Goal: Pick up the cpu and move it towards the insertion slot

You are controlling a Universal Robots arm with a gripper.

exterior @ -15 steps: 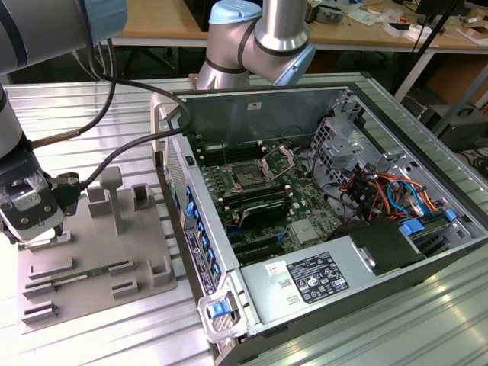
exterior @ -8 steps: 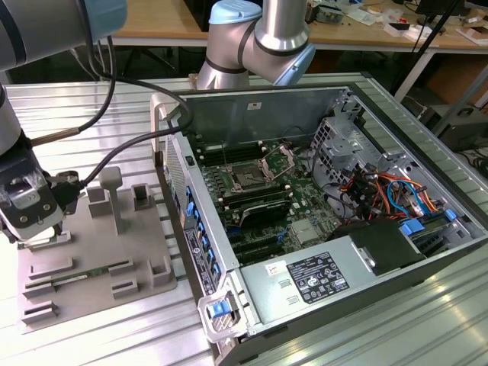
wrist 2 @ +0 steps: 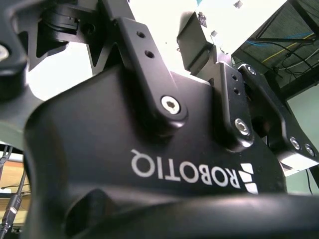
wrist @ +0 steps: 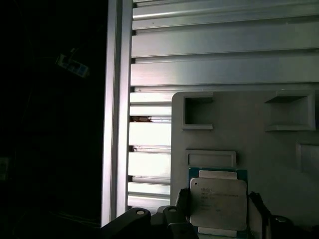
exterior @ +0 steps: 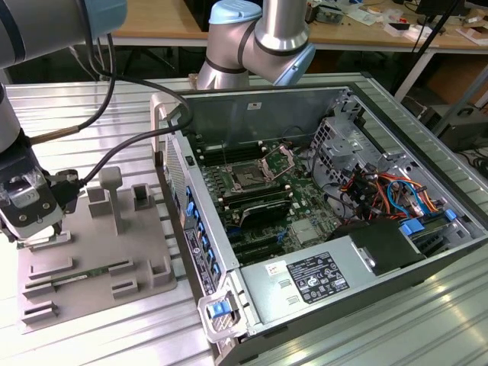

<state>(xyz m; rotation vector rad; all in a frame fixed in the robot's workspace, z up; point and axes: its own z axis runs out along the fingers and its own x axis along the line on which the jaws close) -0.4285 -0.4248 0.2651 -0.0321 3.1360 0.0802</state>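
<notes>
As it lies, cpu (wrist: 218, 203) seems silver-topped.

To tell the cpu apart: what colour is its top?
Pale silver; the cpu shows best in the first wrist view.

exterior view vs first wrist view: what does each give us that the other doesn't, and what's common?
Exterior view: the open computer case with the insertion slot on its green board, and the end effector low over the grey fixture plate at the exterior view's left. First wrist view: the cpu lying flat on that plate, silver top up. Shared: the fixture plate and the ribbed aluminium table.
</notes>
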